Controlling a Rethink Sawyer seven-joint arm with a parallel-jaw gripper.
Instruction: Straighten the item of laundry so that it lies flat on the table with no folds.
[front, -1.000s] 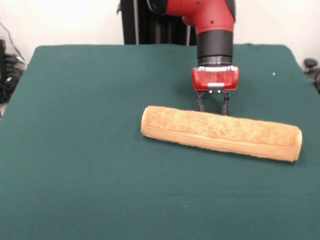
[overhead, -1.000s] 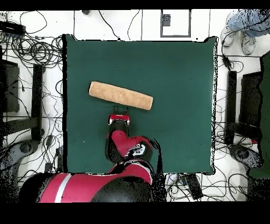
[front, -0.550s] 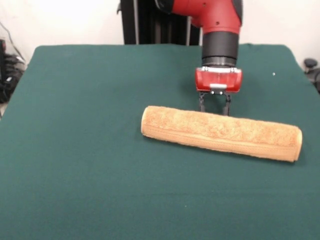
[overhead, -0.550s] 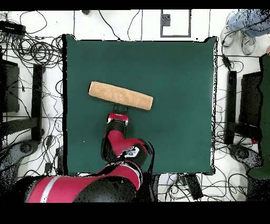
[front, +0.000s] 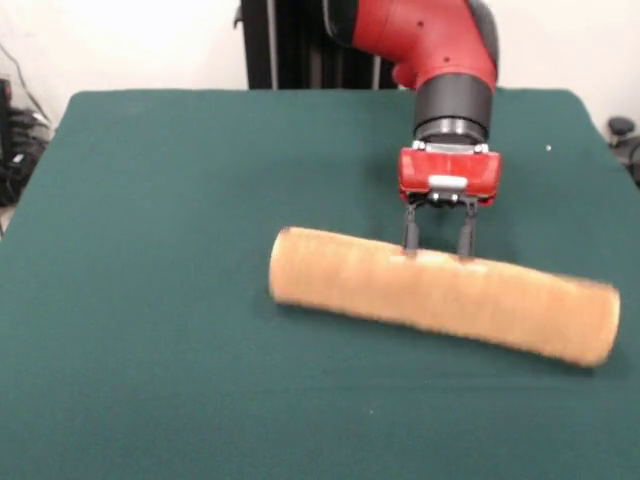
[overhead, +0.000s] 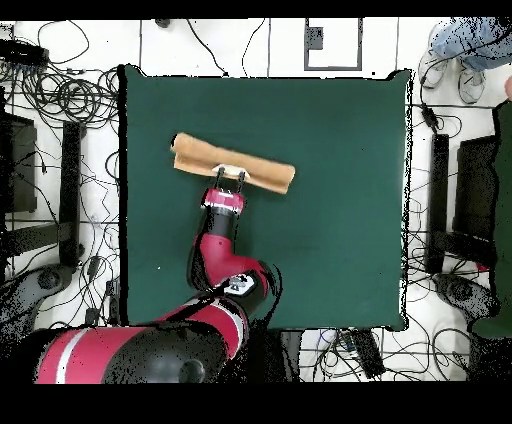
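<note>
Towel (front: 440, 295): rolled, mid-surface (front: 150, 200), long axis 10-to-4 o'clock in front view.
Hand (front: 438, 240): fingers apart, straddling roll's far edge; grip unclear.
Handling: likely soft, light, floppy; pinch loose outer edge.

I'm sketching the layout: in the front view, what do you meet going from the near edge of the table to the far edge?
Bare green table → rolled orange-tan towel → gripper at the towel's far edge → more bare table.
</note>
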